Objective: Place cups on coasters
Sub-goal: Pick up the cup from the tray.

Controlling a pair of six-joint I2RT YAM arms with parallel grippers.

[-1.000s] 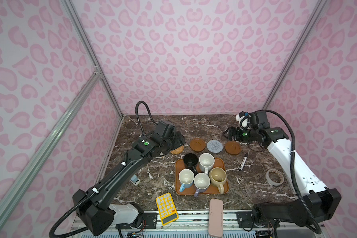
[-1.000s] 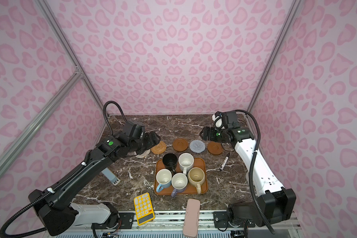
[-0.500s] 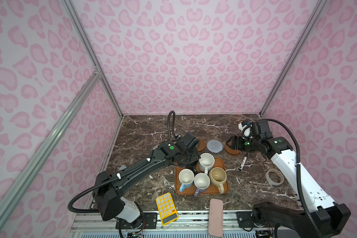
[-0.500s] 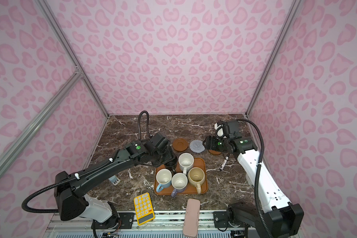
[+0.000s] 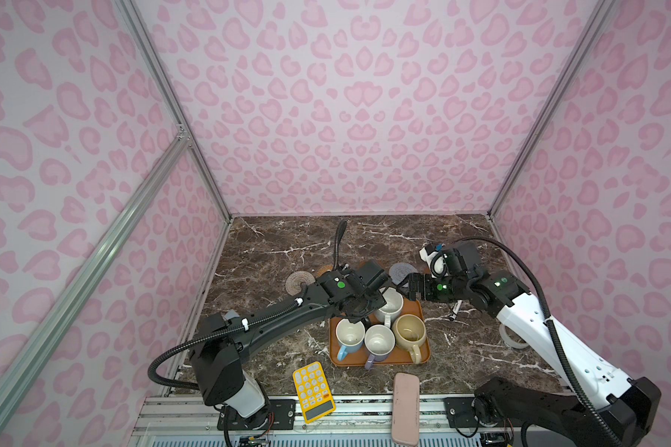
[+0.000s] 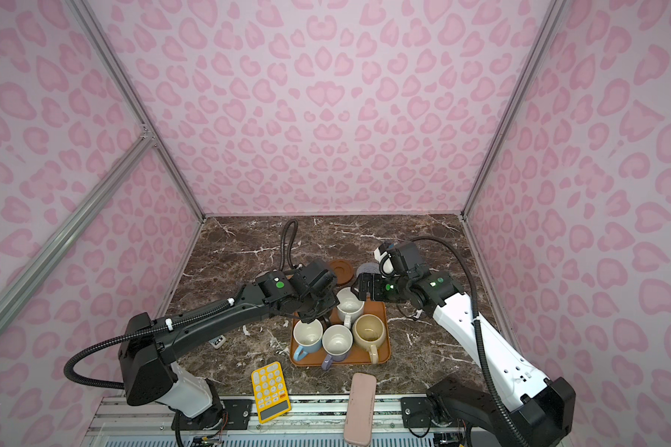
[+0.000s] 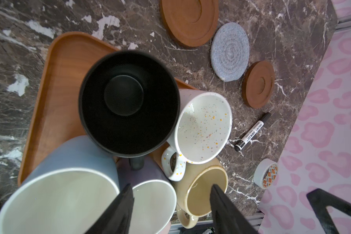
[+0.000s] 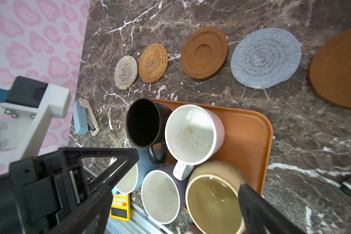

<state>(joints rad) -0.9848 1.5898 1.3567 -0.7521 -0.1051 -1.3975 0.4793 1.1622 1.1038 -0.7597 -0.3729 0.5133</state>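
Both arms have swung in over the orange-brown rectangular wooden tray, where all five ceramic mugs wait, the five round coasters behind bare, and we see our left tool and right tool parted, empty.

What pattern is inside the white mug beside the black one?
White mug: orange and grey speckles, clearest in the left wrist view.

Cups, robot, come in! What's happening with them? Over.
Left gripper open, above the cups; right gripper open, empty. All five cups on tray, coasters bare. Cups crowded together, tight fit.
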